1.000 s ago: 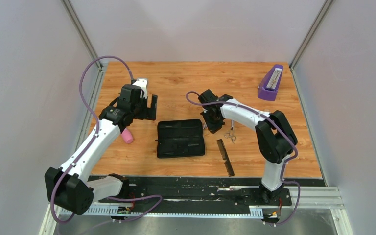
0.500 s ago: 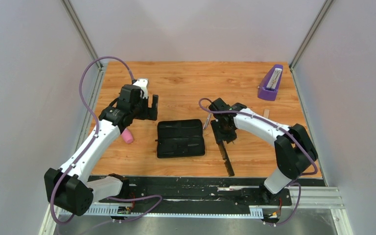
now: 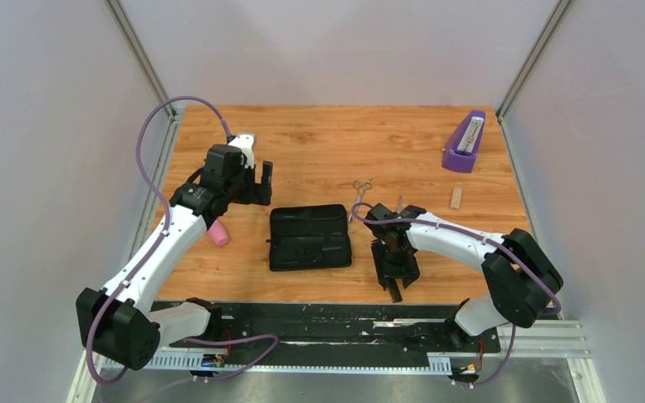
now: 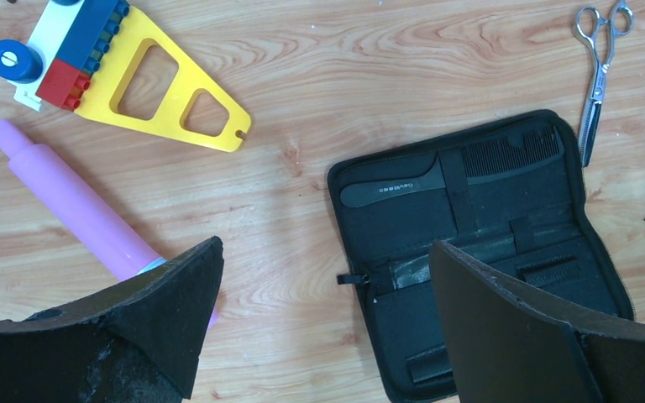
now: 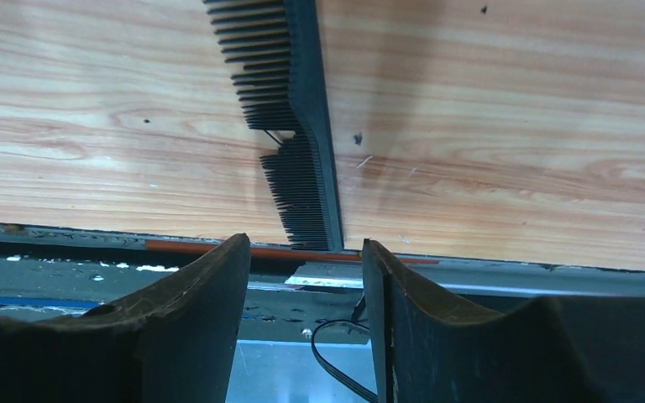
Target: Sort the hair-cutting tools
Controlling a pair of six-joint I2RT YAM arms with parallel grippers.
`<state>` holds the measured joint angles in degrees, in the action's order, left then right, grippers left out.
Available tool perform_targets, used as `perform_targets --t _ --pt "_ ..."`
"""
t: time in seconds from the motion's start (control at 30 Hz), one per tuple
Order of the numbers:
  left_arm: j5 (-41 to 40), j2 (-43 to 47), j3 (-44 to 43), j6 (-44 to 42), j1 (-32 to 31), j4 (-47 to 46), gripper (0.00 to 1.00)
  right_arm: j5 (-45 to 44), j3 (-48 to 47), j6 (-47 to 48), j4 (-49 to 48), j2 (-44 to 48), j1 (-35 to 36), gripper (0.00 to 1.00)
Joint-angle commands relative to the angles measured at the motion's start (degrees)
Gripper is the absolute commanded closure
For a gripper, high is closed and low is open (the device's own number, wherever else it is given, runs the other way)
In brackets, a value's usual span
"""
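Note:
A straight black comb lies on the wood by the table's near edge. Only its near end shows in the top view. My right gripper hovers over that end, open and empty. The open black zip case holds a handled black comb. Silver scissors lie behind the case's right corner and also show in the left wrist view. A thin silver tip pokes out behind my right arm, the rest hidden. My left gripper is open and empty, left of the case.
A pink tube lies left of the case beside my left arm. A yellow toy frame with coloured blocks lies behind it. A purple wedge-shaped object and a small tan block sit at the back right.
My right gripper has moved from beside the case's far right corner toward the near edge, along the straight comb to its near end, uncovering the scissors. The left arm has stayed still.

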<state>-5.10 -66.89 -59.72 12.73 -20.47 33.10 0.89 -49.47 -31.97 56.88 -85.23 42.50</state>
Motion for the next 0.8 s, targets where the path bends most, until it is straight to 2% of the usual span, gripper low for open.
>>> perform_targets --t 0.0,0.6,0.77 --pt "0.5 0.1 -0.1 0.5 0.3 -2.3 0.0 0.9 0.9 -3.8 0.4 0.6 1.1 0.47" --pt "-0.3 -0.1 0.2 0.0 0.3 -2.5 0.0 0.3 2.4 -6.4 -2.2 -6.1 2.1 0.52" --pt "-0.5 0.2 0.3 0.0 0.3 -2.4 0.0 3.4 4.1 -6.3 -6.2 -7.8 2.3 0.58"
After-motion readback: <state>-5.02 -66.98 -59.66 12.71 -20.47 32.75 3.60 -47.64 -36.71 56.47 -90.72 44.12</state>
